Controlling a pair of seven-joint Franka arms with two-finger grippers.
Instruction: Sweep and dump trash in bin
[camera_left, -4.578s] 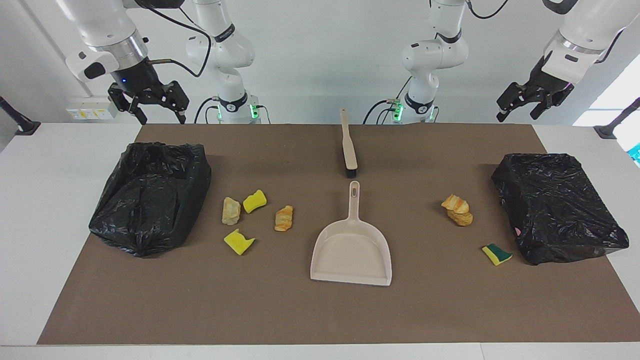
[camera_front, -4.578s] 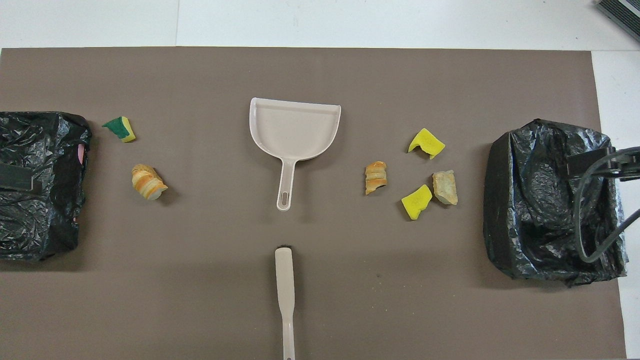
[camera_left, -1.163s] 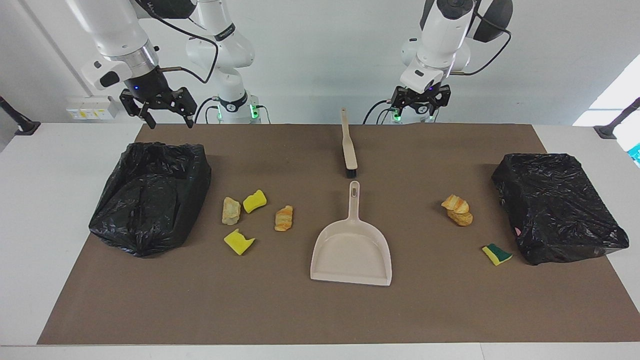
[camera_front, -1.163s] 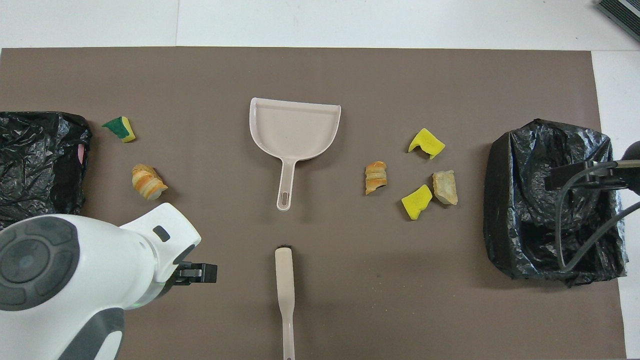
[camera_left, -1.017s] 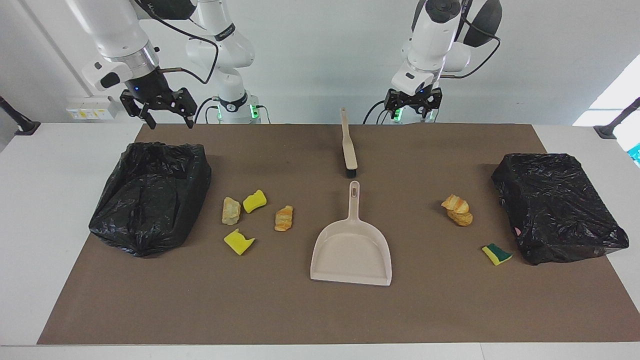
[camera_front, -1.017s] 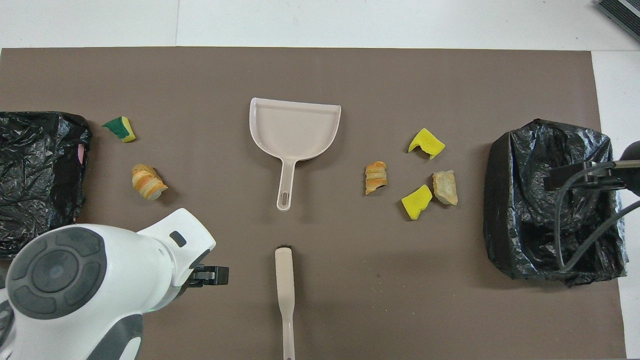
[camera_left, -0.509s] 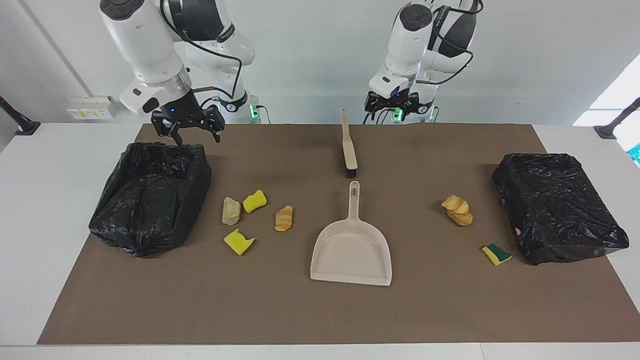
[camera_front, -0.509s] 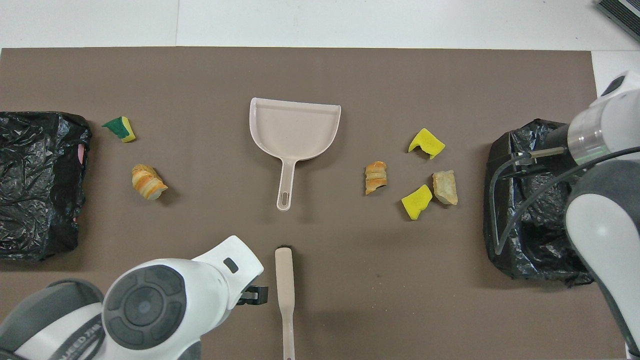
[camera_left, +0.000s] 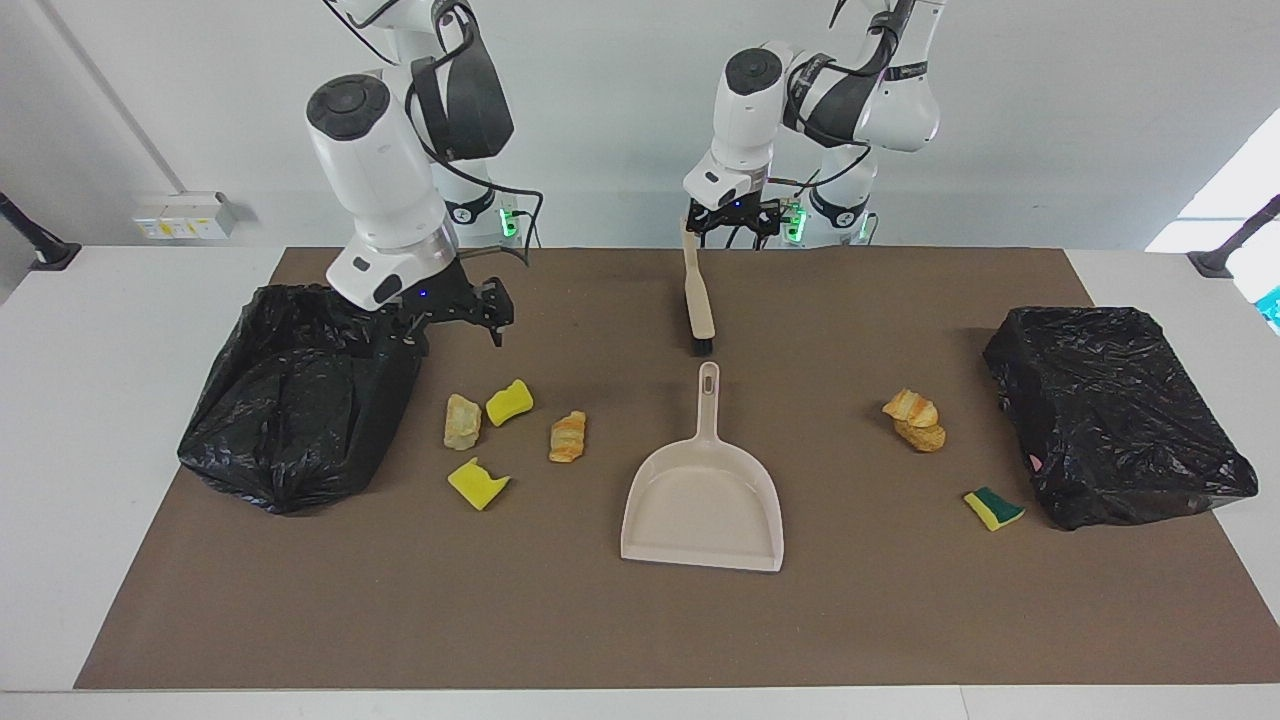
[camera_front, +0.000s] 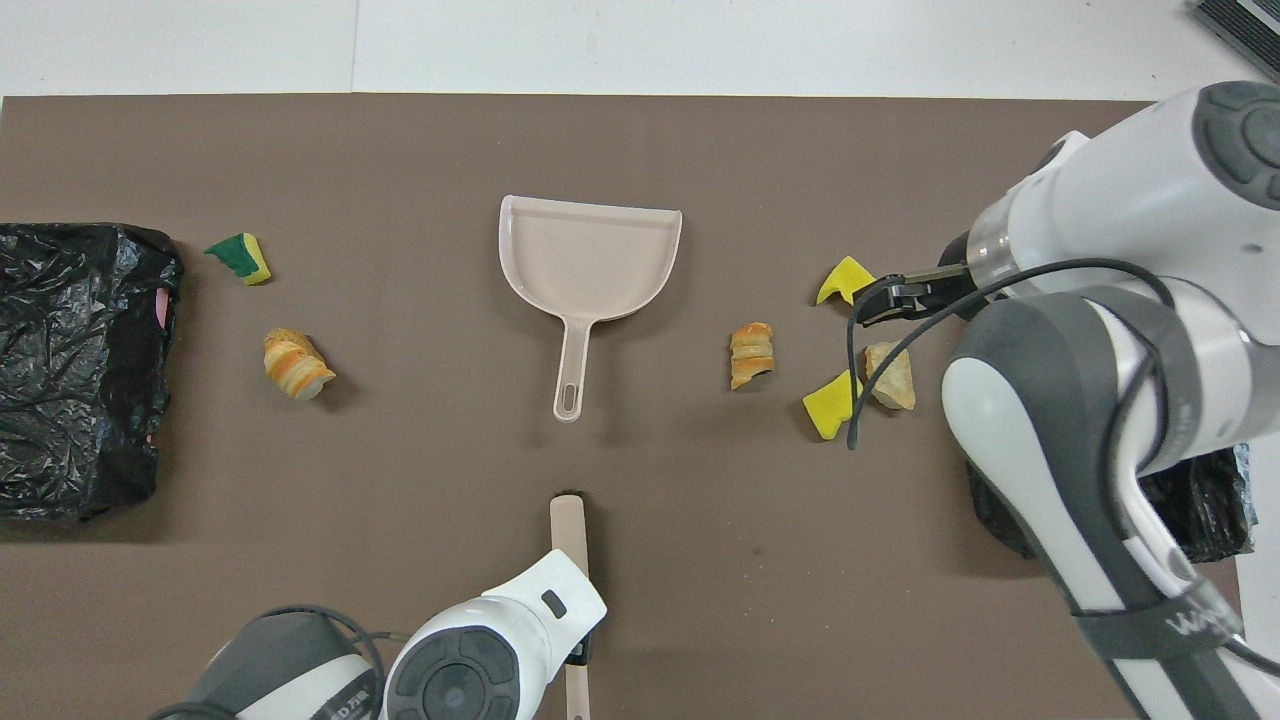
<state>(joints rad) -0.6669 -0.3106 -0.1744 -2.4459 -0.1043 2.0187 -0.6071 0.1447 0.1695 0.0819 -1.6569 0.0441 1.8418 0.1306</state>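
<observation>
left tool (camera_left: 730, 222) hangs open over the brush (camera_left: 697, 290) handle – right tool (camera_left: 455, 325) open, empty, above the trash (camera_left: 510, 402).

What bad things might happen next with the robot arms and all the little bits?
The left gripper is open over the brush handle; a poor grab might tip or push the brush away.

The right gripper hangs open beside the black bin bag, above the sponge and pastry bits. Coming down, it might snag the bag or scatter the bits.

The dustpan lies loose, so sweeping may shove it.
</observation>
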